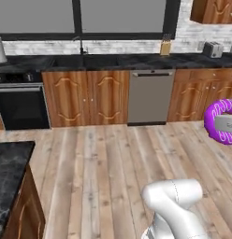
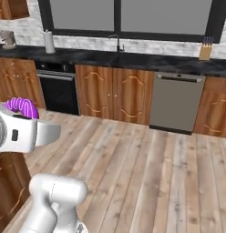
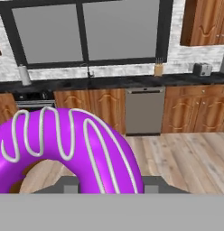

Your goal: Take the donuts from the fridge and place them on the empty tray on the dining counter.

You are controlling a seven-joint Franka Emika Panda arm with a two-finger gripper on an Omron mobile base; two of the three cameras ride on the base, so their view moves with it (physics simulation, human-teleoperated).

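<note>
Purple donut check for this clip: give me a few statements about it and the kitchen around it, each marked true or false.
1. The end effector holds a purple donut with white icing stripes. True.
2. The donut rests on a tray. False: it is up in the air over the wooden floor, carried by the end effector.
3. A dishwasher sits between wooden cabinets under the far counter. True.
4. The donut's icing is red-pink. False: it is purple.
5. A toaster stands on the far counter. True.
6. A black oven stands to the right of the dishwasher. False: it is to the left.
</note>
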